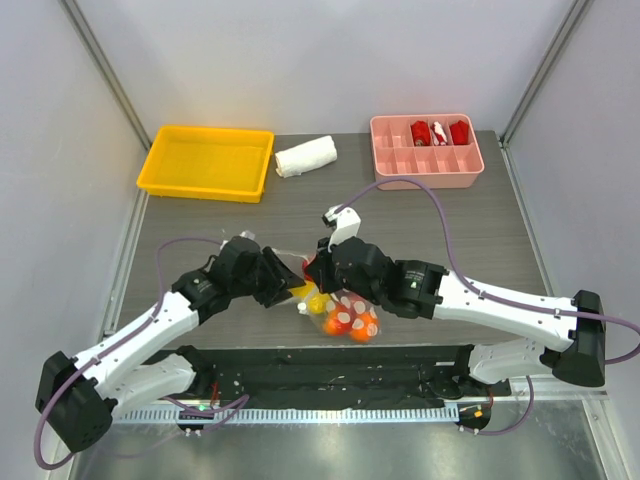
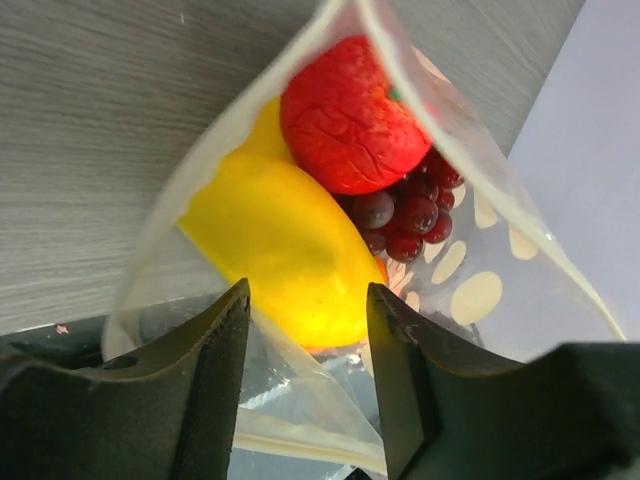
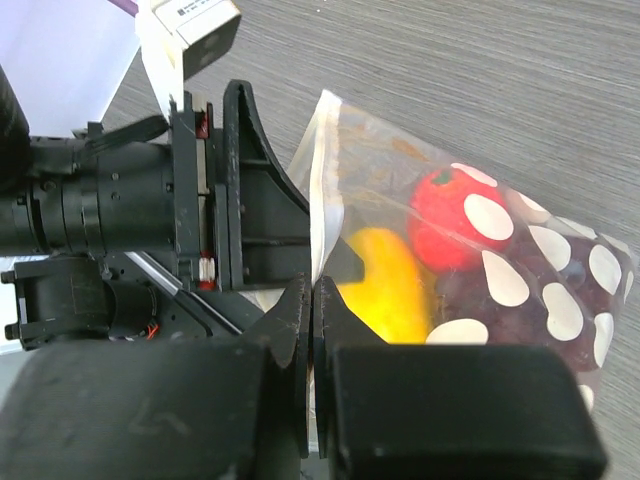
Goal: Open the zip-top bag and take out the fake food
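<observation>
From above, we see the dark worktop (image 1: 220, 220) with a yellow tray (image 1: 205, 162) at its far left, a rolled white cloth (image 1: 305, 157) just beside it, and a pink divided tray (image 1: 427, 150) at the far right, which holds red items (image 1: 438, 132) in its back compartments. The left arm (image 1: 190, 300) and right arm (image 1: 480, 300) meet near the middle of the near edge. The zip-top bag (image 1: 350, 312) lies between them with the fake food (image 1: 340, 322) inside it.

From the left wrist, we look straight into the bag's mouth. The left gripper (image 2: 305, 340) has its fingers spread, and loose clear plastic from the bag's rim runs across the gap, not clamped. Beyond it a yellow piece (image 2: 280, 240) lies nearest. A red fruit (image 2: 350, 115) sits behind it, and a purple grape bunch (image 2: 405, 210) is tucked to the right against the dotted wall.

From the right wrist, we see the right gripper (image 3: 312, 330) with its fingers pressed together, pinching the bag's open edge. The dotted bag stretches away to the right over the worktop, with the yellow, red and purple pieces inside. On the left, one black finger of the other gripper stands right at the bag's rim.
</observation>
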`<state>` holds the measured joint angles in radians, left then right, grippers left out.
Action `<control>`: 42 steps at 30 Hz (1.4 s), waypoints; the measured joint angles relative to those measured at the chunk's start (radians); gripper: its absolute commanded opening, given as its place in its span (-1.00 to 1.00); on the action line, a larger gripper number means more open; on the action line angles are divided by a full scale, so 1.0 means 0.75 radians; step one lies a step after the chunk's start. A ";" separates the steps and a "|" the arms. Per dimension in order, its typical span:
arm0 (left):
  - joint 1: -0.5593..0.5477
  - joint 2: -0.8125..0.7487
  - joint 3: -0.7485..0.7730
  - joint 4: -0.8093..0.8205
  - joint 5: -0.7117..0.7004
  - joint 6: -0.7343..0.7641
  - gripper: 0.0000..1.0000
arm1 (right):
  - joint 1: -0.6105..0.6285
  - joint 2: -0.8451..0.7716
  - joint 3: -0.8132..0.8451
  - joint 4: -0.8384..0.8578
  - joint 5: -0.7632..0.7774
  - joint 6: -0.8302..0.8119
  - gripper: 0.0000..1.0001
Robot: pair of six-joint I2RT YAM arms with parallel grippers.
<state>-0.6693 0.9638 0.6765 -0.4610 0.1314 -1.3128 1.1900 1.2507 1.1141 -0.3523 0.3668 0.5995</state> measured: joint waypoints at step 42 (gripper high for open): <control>-0.276 0.376 -0.193 0.385 -0.216 -0.488 -0.48 | 0.154 -0.062 -0.211 0.076 0.083 0.138 -0.97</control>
<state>-0.8764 1.2457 0.5320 -0.1726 -0.0303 -1.6791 1.3052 1.2045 0.9562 -0.2951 0.4294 0.7033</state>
